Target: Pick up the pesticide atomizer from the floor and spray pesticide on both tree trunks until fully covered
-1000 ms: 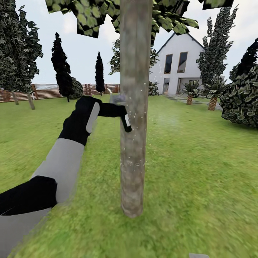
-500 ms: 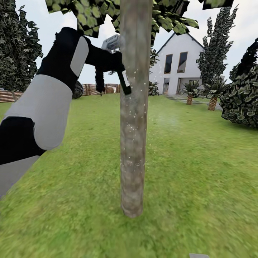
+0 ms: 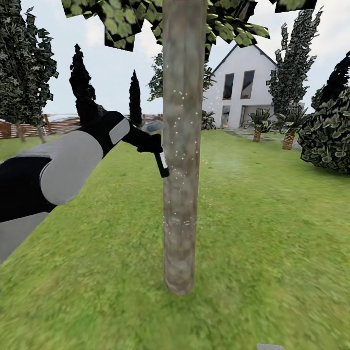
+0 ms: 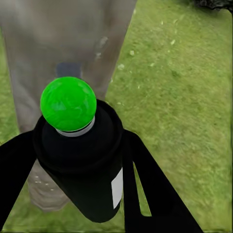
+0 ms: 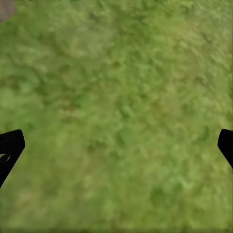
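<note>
Right now the left gripper [image 4: 92, 165] is clamped around the pesticide atomizer [image 4: 85, 160], its two black fingers [image 4: 155, 189] pressed against either side of the dark body. Just ahead of the gripper, close beyond the bottle's green-dotted head, stands the tree trunk [image 3: 182, 146]; from the head camera the atomizer [image 3: 162, 163] sits at the trunk's near edge, touching it or nearly so, about halfway up the visible trunk. Tiny white specks fleck the bark level with the gripper and above it, while the stretch toward the base looks barer.

The right gripper [image 5: 116, 145] hangs over plain lawn [image 5: 116, 97] with its fingertips spread wide and nothing between them.

The main risk, as I judge it, is the nozzle sitting so close to the bark: a sweep along the trunk could knock the bottle against it and twist it in the grip, or the spray could land in too narrow a patch and leave the lower trunk uncovered. The far side of the trunk is hidden, so its coverage cannot be judged. Only one broadleaf trunk stands near the gripper, so the second tree is yet to be reached.

A white label [image 4: 117, 187] shows on the bottle, but no writing on it can be read.
</note>
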